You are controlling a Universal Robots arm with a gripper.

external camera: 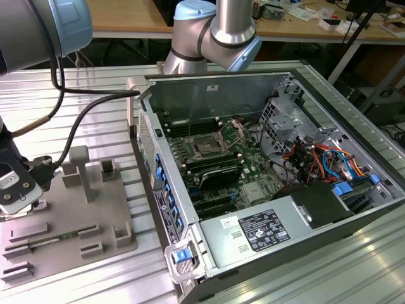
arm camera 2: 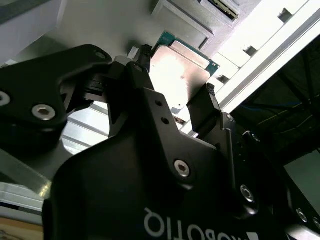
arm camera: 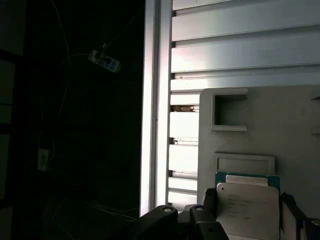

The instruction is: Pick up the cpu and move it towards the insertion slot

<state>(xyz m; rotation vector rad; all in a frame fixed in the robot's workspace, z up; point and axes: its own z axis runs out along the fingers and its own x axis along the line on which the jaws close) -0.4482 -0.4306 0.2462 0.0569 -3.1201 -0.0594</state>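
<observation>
there, silvery green-edged cpu point(arm camera 2: 181, 70)

Cpu point(arm camera 2: 186, 64): flat square, silvery top, thin green border, clamped on two opposite edges by the gripper point(arm camera 2: 177, 75). Insertion slot point(external camera: 207, 147): dark square socket, shiny metal frame, lying flat.
</observation>
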